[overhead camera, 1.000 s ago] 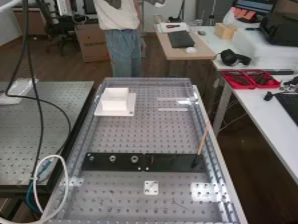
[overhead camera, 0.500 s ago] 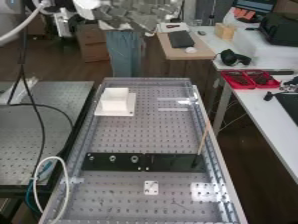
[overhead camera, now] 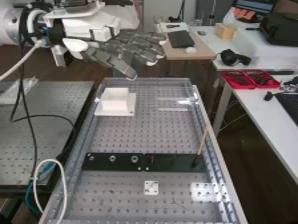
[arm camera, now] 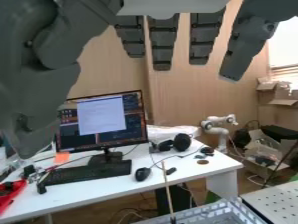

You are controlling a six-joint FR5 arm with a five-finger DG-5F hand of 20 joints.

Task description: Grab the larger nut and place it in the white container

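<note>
Plainly, the robot hand (overhead camera: 125, 50), fingers spread straight and empty, hangs high beyond the larger nut (overhead camera: 113, 158), which lies below it toward the surface's (overhead camera: 126, 137) near end.

Arm (overhead camera: 9, 26) at the high view's upper left; hand (overhead camera: 125, 50) open, thumb perhaps bent.

No text, label, brand, number or sign can be read.
</note>
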